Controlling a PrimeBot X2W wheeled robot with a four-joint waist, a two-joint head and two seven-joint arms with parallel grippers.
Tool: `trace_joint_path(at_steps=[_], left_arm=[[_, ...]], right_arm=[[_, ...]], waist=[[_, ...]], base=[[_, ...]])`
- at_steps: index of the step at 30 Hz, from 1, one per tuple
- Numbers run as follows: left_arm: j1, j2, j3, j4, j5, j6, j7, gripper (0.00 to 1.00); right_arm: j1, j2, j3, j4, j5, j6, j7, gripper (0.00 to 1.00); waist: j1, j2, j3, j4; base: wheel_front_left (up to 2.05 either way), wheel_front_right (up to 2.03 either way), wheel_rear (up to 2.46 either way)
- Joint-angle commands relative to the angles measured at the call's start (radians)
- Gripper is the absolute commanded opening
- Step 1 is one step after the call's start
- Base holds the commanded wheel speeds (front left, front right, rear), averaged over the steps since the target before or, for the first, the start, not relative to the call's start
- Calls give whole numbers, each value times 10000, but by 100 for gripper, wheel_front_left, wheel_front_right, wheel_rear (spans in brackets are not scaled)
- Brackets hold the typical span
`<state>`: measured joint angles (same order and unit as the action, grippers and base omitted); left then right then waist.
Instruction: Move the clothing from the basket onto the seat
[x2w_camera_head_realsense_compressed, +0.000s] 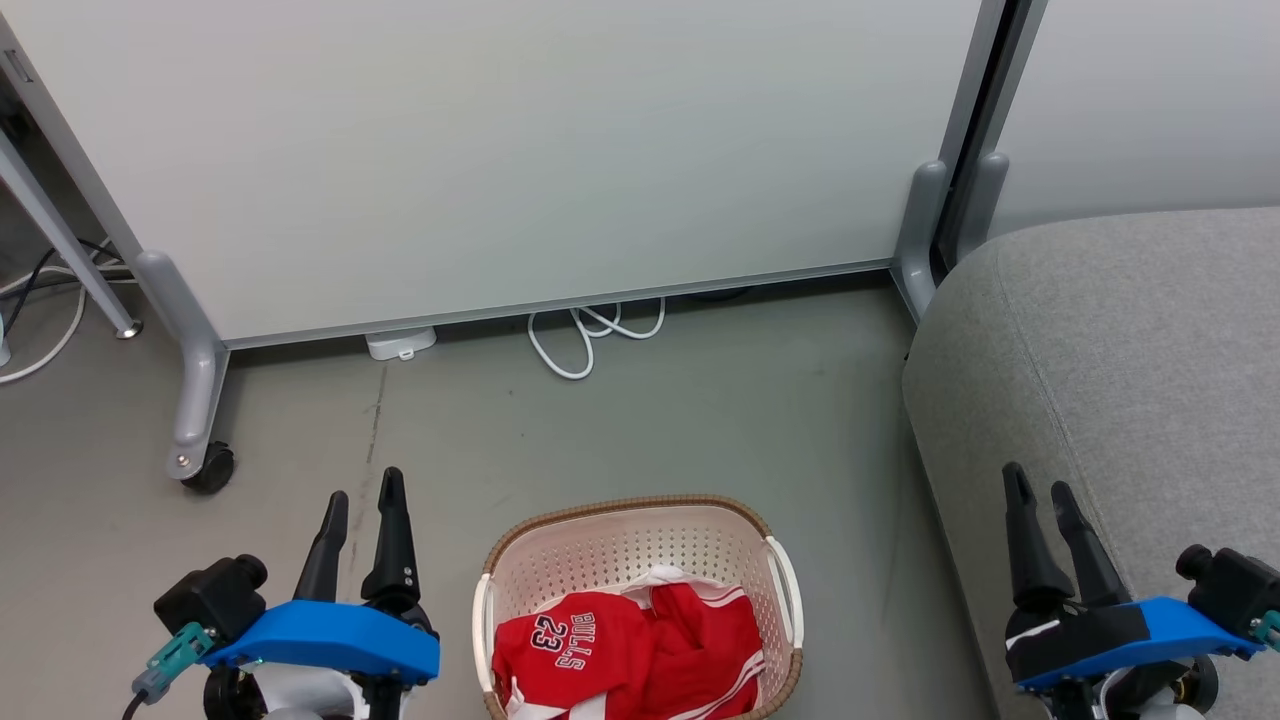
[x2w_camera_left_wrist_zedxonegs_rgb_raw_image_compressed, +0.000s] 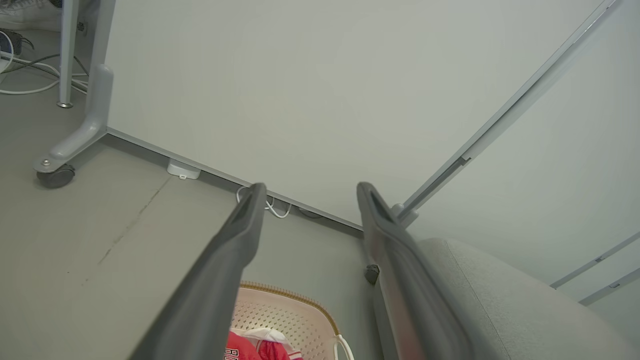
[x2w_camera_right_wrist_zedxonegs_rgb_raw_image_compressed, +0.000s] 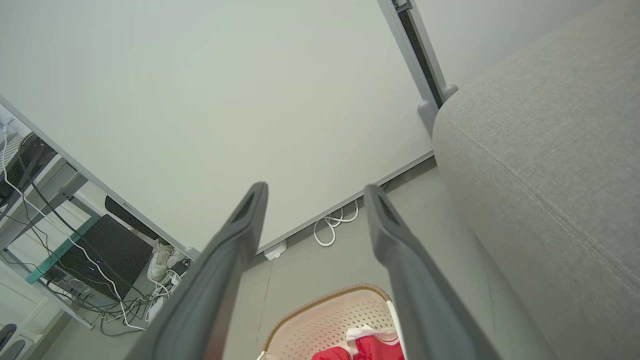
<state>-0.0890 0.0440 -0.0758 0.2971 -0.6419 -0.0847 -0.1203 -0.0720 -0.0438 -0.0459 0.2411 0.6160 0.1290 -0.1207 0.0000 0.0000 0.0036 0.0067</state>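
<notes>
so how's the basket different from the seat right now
The basket is cream perforated plastic; the seat is grey woven fabric. The basket is far smaller than the seat. The basket holds the red clothing; the seat's visible part bears none. Both have rounded edges.

The right gripper (x2w_camera_right_wrist_zedxonegs_rgb_raw_image_compressed: 315, 188), fingers parted, frames the basket (x2w_camera_right_wrist_zedxonegs_rgb_raw_image_compressed: 325, 320) with red clothing (x2w_camera_right_wrist_zedxonegs_rgb_raw_image_compressed: 372, 351), seemingly bunched, inside; the seat (x2w_camera_right_wrist_zedxonegs_rgb_raw_image_compressed: 540, 150) stands just beside.
</notes>
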Motion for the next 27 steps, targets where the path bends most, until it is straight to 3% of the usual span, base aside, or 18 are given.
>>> trace_joint_path(at_steps=[1,27], left_arm=[[-256,71,-52,-46,311,-1,-109,100],[-413,76,-300,319,2641,-60,-711,100]], right_arm=[[58,-68,28,-72,-310,17,-113,100],[99,-79,108,176,-3020,20,-705,100]], waist=[[0,0,-1,3],[0,0,12,27]], base=[[0,0,0],[0,0,0]])
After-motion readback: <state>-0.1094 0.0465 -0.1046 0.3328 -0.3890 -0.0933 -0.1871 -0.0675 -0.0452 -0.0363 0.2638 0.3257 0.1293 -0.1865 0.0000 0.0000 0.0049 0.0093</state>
